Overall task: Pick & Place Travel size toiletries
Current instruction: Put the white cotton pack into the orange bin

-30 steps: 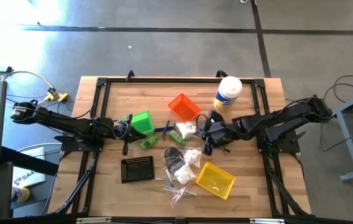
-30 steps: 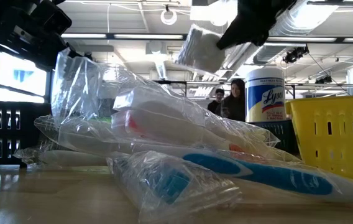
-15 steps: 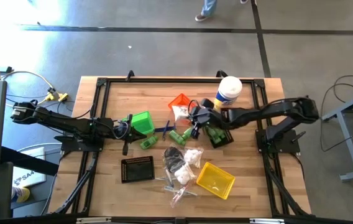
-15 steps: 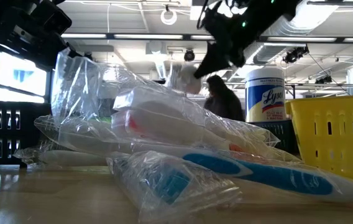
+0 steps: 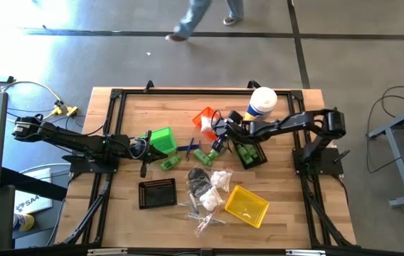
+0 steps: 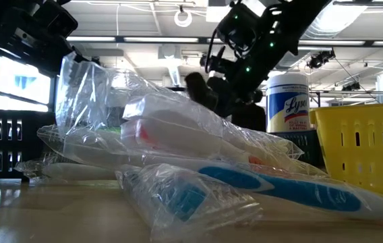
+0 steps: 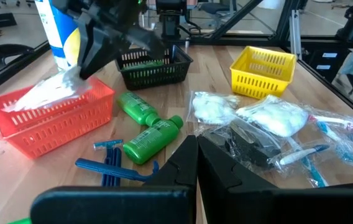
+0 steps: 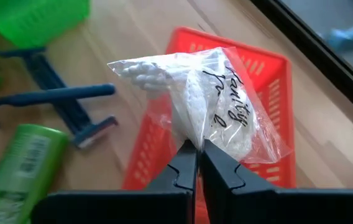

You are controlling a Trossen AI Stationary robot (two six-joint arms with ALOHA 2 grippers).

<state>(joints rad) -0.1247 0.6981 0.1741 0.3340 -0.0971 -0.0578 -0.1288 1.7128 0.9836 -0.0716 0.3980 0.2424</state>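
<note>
My right gripper (image 8: 192, 146) is shut on a white crinkly packet (image 8: 207, 106) over the orange bin (image 5: 203, 118), also seen in the left wrist view (image 7: 83, 70). My left gripper (image 7: 195, 155) waits shut, touching nothing, just near of the green bin (image 5: 162, 139). Two green mini bottles (image 7: 145, 127) and blue razors (image 7: 111, 168) lie flat between the bins. More white packets (image 5: 220, 179), a dark packet (image 5: 198, 183) and clear-wrapped toothbrushes (image 5: 205, 213) lie toward the near edge. My right gripper pinches the packet's clear plastic edge (image 8: 192, 138) between its two fingers. It comes slanting down from the table's right. The packet hangs beyond the fingertips, and its lower end (image 7: 43, 96) lies in the orange bin.
A tall white-lidded canister (image 5: 261, 105) stands at the far edge, right of the orange bin. A dark bin holding green items (image 5: 248, 154) sits under the right arm. A black bin (image 5: 157, 192) and a yellow bin (image 5: 247, 205) stand near. A person walks beyond the far edge.
My right gripper has carried the white packet from the middle of the table toward the far-left, over to the orange bin, and come down, so the packet now reaches into the bin. It has stayed shut on the packet throughout.
</note>
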